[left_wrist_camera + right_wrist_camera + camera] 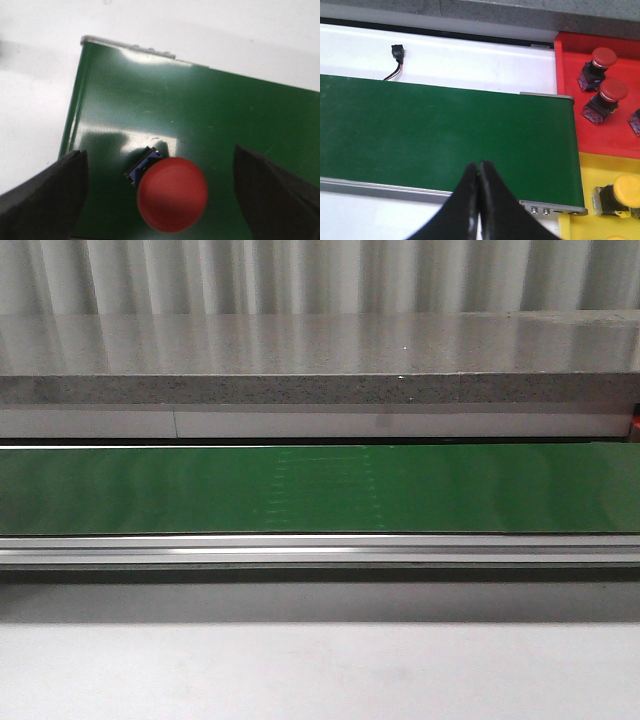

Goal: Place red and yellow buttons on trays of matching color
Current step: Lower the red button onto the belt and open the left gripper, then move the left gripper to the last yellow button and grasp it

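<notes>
In the left wrist view a red button [172,194] with a blue base lies on the green belt [200,115] near the belt's end. My left gripper [165,200] is open, with one finger on each side of the button and not touching it. My right gripper [479,167] is shut and empty above the belt's near edge. In the right wrist view a red tray [615,135] holds two red buttons [612,92], and a third object at its edge is cut off. A yellow tray [600,170] holds a yellow button [626,191]. Neither gripper shows in the front view.
The green belt [320,488] runs across the front view with a metal rail [320,550] along its near side and a grey stone ledge [320,390] behind it. A small black plug with wires [396,52] lies on the white table beyond the belt.
</notes>
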`<action>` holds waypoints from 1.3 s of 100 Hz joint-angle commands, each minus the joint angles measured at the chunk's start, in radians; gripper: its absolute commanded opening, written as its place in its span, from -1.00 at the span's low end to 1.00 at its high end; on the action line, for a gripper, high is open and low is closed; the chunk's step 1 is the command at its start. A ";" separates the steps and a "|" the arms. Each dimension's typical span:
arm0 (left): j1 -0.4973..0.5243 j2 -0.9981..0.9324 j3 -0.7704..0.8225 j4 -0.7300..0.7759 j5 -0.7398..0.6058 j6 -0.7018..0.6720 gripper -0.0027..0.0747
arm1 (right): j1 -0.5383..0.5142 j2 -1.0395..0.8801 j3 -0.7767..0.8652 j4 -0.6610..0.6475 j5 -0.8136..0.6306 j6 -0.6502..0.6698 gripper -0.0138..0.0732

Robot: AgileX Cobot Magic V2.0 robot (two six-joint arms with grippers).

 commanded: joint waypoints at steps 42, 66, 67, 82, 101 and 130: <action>0.023 -0.086 -0.116 -0.009 -0.108 -0.004 0.54 | 0.003 -0.004 -0.026 0.001 -0.059 -0.007 -0.84; 0.133 0.009 -0.116 -0.006 -0.108 -0.004 0.54 | 0.003 -0.004 -0.026 0.001 -0.059 -0.007 -0.84; 0.139 0.013 -0.116 -0.006 -0.108 -0.004 0.54 | 0.003 -0.004 -0.026 0.001 -0.059 -0.007 -0.84; 0.199 0.094 -0.116 -0.006 -0.124 -0.004 0.54 | 0.003 -0.004 -0.026 0.001 -0.059 -0.007 -0.84; 0.241 0.189 -0.116 -0.006 -0.187 -0.005 0.54 | 0.003 -0.004 -0.026 0.001 -0.059 -0.007 -0.84; 0.277 0.302 -0.120 -0.005 -0.318 -0.005 0.54 | 0.003 -0.004 -0.026 0.001 -0.059 -0.007 -0.84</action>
